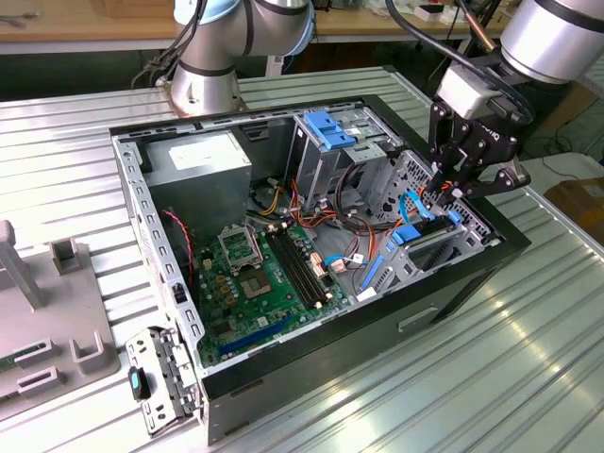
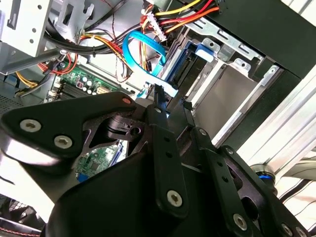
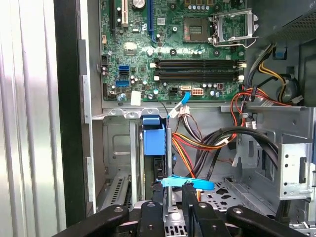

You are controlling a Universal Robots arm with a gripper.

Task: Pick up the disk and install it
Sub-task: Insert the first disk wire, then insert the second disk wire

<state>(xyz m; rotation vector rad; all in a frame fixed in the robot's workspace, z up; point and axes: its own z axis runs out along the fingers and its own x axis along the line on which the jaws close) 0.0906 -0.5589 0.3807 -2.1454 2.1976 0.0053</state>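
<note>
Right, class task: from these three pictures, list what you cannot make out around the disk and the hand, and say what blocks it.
1. The disk: first wrist view, edge-on in its bay, so its label side is hidden.
2. Motherboard: second wrist view, mostly covered by the hand.
3. Grey fixture: exterior view, cut off by that view's left edge.
</note>
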